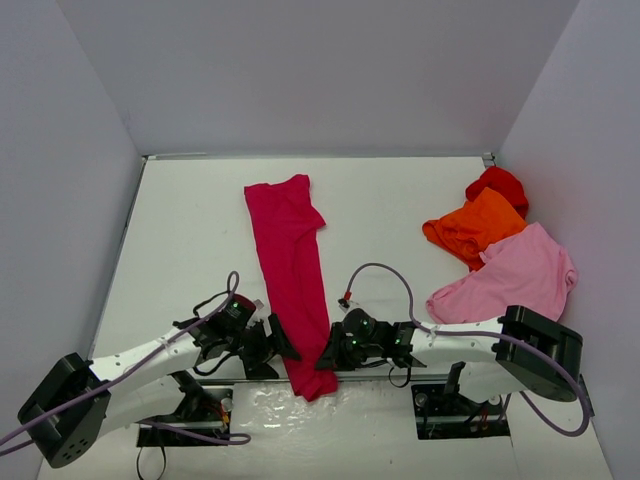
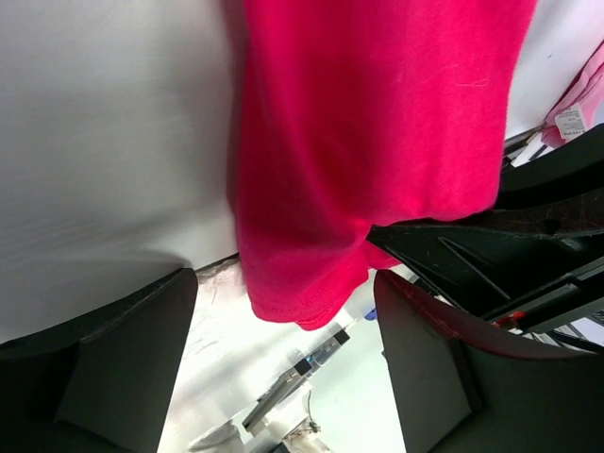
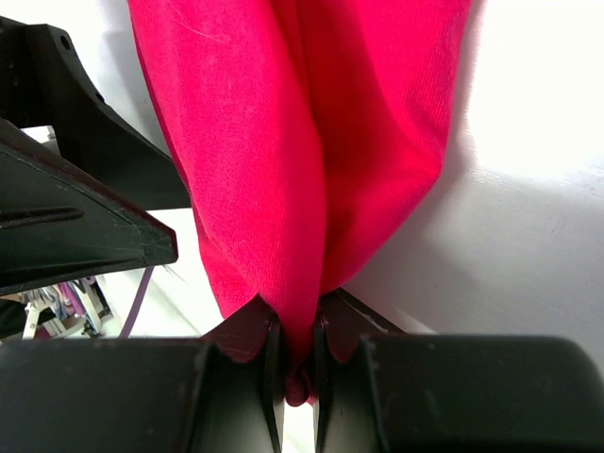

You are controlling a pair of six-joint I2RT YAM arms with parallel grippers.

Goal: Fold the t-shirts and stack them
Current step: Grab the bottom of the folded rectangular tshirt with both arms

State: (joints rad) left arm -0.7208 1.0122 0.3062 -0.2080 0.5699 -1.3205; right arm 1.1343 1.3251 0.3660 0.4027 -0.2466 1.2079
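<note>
The crimson-magenta t-shirt lies as a long narrow strip from the table's back middle to its near edge, where its end hangs over. My right gripper is shut on the right side of that near end; in the right wrist view the cloth is pinched between the jaws. My left gripper is open at the left side of the same end; in the left wrist view the shirt's hem hangs between the spread fingers, untouched. The light pink, orange and red t-shirts lie piled at the right.
Grey walls enclose the table on three sides. The table's near edge and the arm bases lie just below both grippers. A purple cable loops over the table beside the right arm.
</note>
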